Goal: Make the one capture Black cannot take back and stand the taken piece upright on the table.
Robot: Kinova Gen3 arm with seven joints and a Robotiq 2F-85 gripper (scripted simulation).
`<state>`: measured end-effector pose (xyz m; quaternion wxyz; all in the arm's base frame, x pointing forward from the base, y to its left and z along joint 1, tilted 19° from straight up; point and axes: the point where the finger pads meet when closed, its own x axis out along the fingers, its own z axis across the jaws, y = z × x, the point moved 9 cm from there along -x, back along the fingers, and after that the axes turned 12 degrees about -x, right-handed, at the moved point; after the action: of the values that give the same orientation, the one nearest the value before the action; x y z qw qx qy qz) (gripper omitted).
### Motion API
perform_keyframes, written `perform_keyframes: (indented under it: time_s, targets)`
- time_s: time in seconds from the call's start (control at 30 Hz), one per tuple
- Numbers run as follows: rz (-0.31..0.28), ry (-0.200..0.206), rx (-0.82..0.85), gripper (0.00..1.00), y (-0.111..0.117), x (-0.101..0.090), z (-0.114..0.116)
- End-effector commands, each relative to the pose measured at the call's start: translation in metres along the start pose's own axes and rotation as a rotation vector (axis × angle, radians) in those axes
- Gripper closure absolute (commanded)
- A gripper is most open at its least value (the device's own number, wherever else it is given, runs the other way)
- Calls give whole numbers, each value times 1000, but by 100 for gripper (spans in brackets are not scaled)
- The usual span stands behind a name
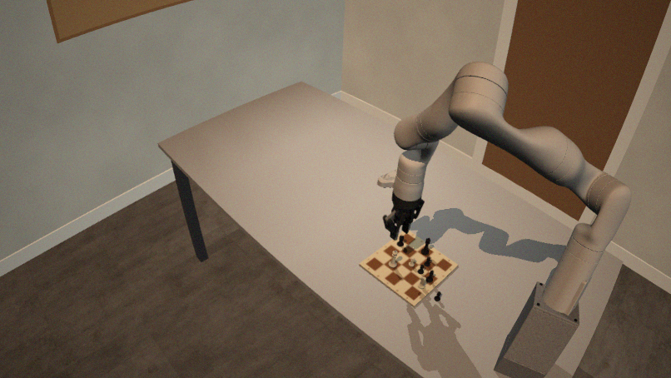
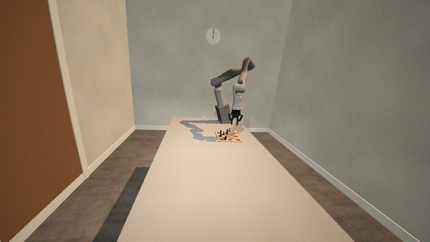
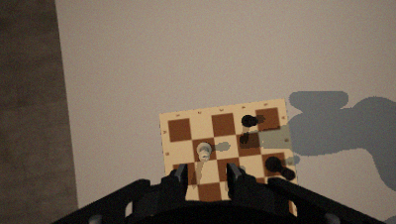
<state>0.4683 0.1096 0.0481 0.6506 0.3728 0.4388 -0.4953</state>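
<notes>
A small chessboard lies on the long pale bench, near the grey pedestal that carries the arm. One black piece stands upright on the bench just beside the board's near edge, apart from the rest. On the board, black pieces crowd the side towards the pedestal, among them a tall one and a smaller one at the far corner. White pieces sit nearer the middle, including a tall white piece.

The gripper hangs above the board's far corner, fingers pointing down and narrowed partway with nothing between them (no piece reaches them). In the wrist view a white piece stands just ahead of the fingertips, well below them. The arm's shadow falls across the bench behind the board.
</notes>
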Motion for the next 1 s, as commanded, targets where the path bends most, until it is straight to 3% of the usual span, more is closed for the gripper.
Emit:
perform_keyframes:
  time_s: [0.0,0.97]
  targets:
    - [2,1,0,59,0,-1,0]
    - [-5,7,-3,59,1,6,0]
